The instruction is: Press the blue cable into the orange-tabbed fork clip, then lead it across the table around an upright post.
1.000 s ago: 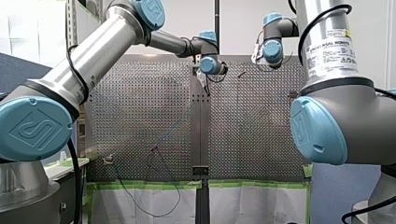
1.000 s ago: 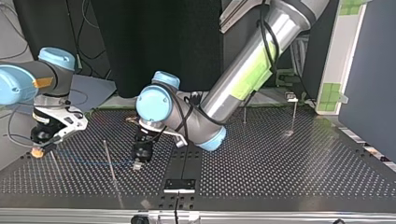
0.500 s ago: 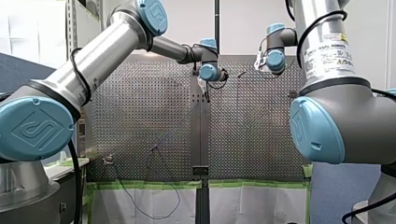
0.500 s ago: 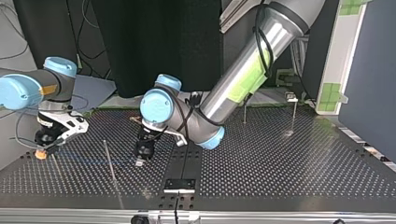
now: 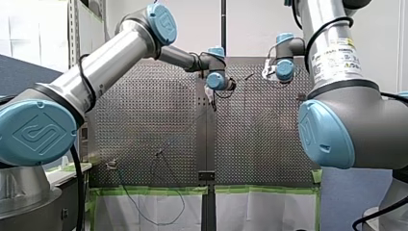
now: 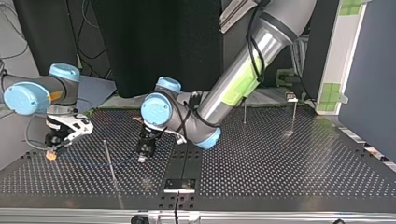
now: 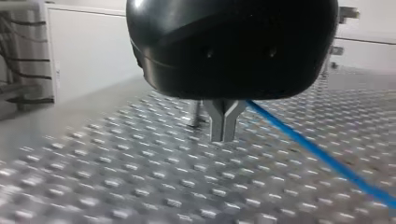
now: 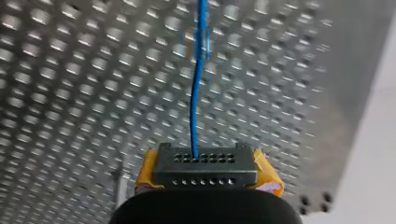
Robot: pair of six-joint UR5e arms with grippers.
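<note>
Green tape edges the perforated table (black wire dangling below).

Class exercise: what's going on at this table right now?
Two robot arms hold a blue cable stretched between them over the perforated table. My left claw and my right claw are each shut on it. In the top view a thin upright post stands between them.

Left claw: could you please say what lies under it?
The perforated table lies under the shut left claw; the blue cable runs from behind it. Whether it grips the cable is covered.
</note>
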